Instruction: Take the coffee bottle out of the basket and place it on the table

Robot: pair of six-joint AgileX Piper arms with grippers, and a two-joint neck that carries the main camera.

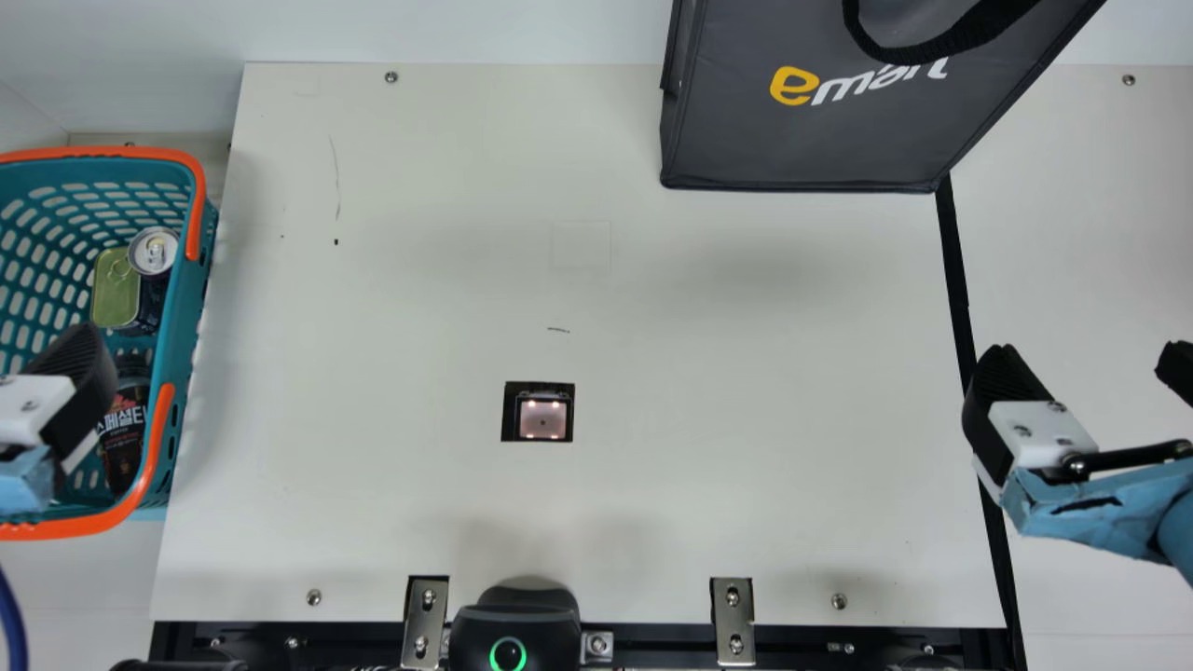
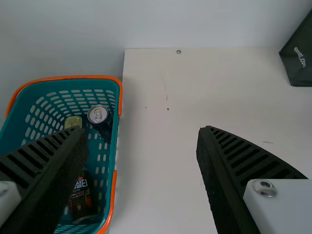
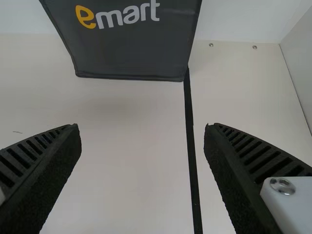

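The teal basket [image 1: 186, 312] with orange handles is at the main view's left edge. Inside lies the dark coffee bottle [image 1: 124, 433], printed label facing up, at the basket's near end. My left gripper [image 1: 78, 377] is above the basket, one finger partly covering the bottle's upper end. In the left wrist view the gripper [image 2: 141, 136] is open and empty, and one finger overlaps the bottle [image 2: 84, 201]. On the main view's right side my right gripper [image 1: 1086, 359] hangs over the table [image 1: 699, 466]; its fingers stand wide apart in the right wrist view, the gripper [image 3: 142, 129] holding nothing.
A soda can [image 1: 154, 252] and a green-gold tin [image 1: 116, 291] share the basket, beyond the bottle. A dark grey bag [image 1: 802, 140] stands at the table's far side. A square black device [image 1: 539, 412] is set in mid-table, and black tape [image 1: 954, 261] runs along the right.
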